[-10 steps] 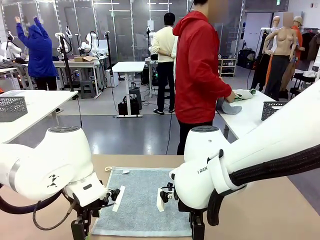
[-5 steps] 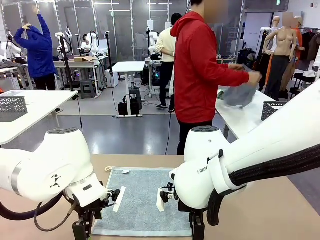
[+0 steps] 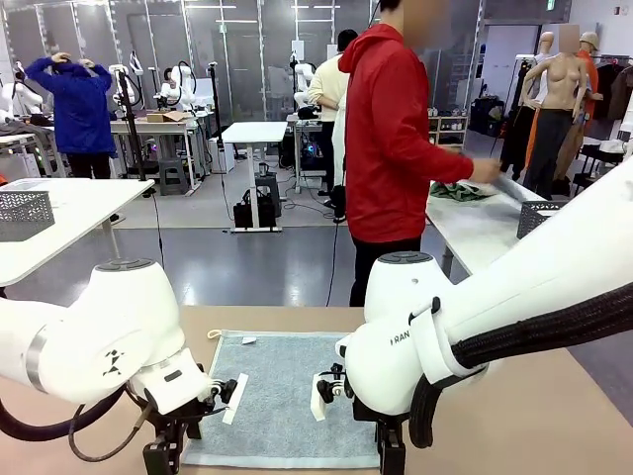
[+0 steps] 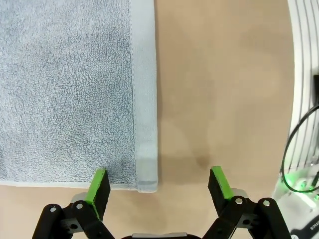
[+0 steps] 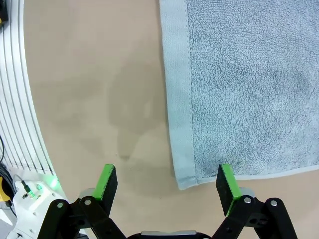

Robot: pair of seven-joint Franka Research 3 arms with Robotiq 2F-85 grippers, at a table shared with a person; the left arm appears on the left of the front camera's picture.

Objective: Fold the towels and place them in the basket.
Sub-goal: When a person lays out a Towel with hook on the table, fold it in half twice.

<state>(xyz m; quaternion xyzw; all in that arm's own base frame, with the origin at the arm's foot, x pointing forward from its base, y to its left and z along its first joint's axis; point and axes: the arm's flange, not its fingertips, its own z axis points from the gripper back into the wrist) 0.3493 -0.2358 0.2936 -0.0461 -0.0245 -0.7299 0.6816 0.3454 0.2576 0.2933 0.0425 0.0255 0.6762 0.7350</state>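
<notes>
Partly hidden: blue-grey towel (image 3: 282,396) lies flat on the bench (image 4: 224,74), its near corners masked by the left arm (image 3: 109,336) and right arm (image 3: 475,327).
Left jaws and right jaws point straight down, spread wide and empty, each straddling one near towel corner.

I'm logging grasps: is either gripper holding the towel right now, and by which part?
Nothing is held. The left gripper and right gripper are both open, each straddling one near corner of the blue-grey towel, flat on the table.
</notes>
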